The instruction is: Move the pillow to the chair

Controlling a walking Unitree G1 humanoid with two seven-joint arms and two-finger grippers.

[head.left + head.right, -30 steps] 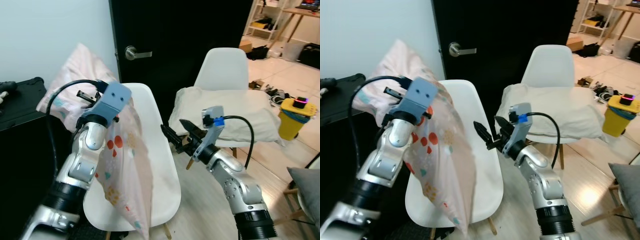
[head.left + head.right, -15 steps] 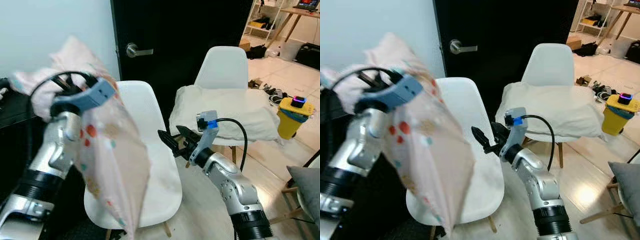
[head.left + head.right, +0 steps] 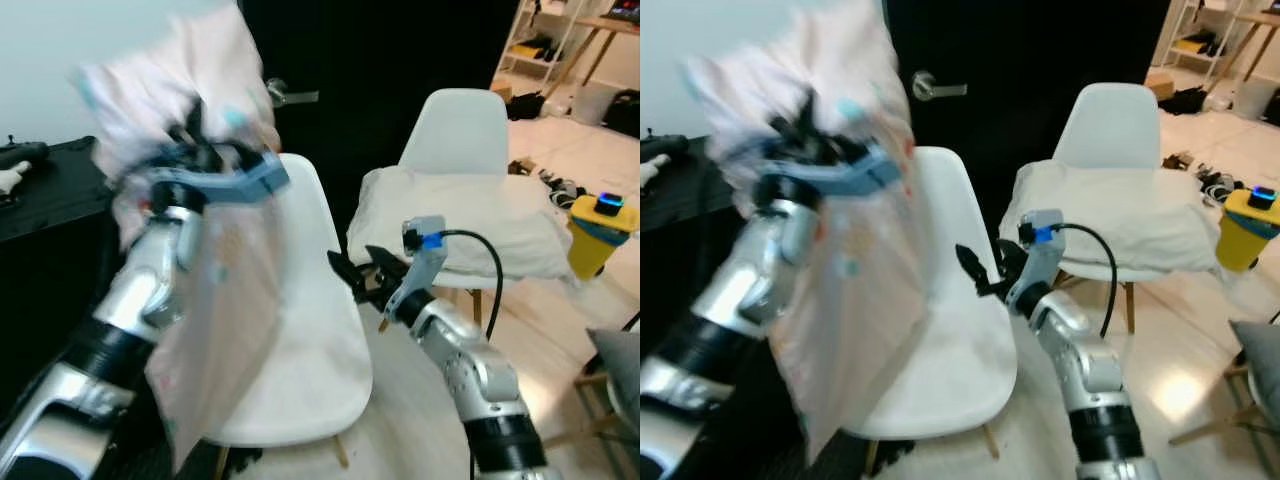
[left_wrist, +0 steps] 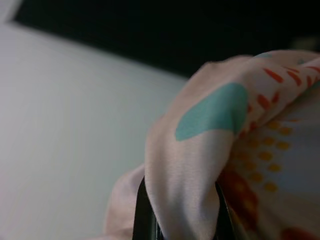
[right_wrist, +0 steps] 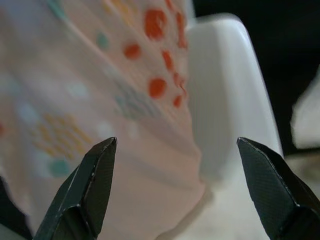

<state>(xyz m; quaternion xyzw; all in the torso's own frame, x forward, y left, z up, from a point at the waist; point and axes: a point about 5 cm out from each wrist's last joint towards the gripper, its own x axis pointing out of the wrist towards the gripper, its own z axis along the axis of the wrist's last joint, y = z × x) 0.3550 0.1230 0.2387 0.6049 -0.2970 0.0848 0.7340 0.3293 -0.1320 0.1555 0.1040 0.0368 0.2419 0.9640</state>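
Evidently the carrying step is in hand: the left gripper (image 4: 175,220), raised high on the left, pinches a fold of the spotted pillow (image 3: 215,290), which hangs over the left edge of the near white chair (image 3: 310,330). Next, lowering it onto the seat seems called for. The right gripper (image 5: 175,187), forward at mid-height beside the seat, stands spread.

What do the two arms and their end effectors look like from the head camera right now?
Both arms are silver with black joint bands. The left end effector carries a blue wrist block; the right end effector has two long black pointed fingers, a grey block with a blue mark, and a looping black cable.
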